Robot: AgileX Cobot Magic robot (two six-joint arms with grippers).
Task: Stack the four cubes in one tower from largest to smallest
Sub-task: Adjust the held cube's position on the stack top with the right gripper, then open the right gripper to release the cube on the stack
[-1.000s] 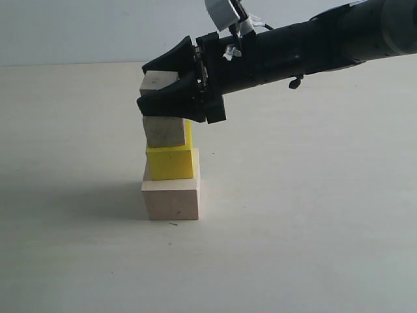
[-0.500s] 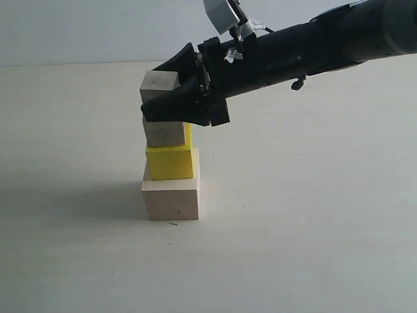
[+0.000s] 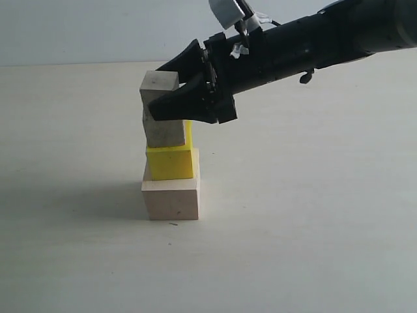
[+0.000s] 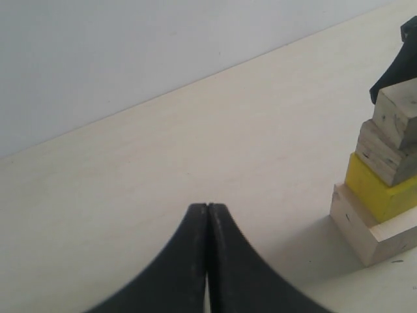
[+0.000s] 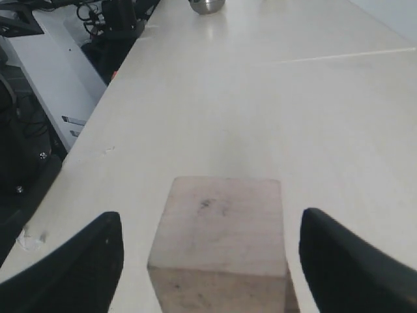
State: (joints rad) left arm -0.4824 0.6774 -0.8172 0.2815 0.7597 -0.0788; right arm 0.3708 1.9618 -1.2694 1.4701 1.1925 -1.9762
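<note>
The tower stands on the table: large pale wood cube [image 3: 171, 195] at the bottom, yellow cube [image 3: 170, 162], smaller wood cube [image 3: 163, 130], and the smallest wood cube [image 3: 158, 83] on top, tilted a little. My right gripper [image 3: 171, 88] is open, its fingers apart on either side of the smallest cube [image 5: 221, 235] without touching it. My left gripper [image 4: 207, 207] is shut on nothing, high over the table, well away from the tower [image 4: 384, 176].
A metal round object [image 5: 207, 5] sits at the far end of the table. The table's edge [image 5: 98, 124] runs along one side, with equipment beyond it. A pale wall [image 3: 98, 29] rises behind the table.
My right gripper has drawn back slightly to the right, still open. The cube stays on the tower top.
</note>
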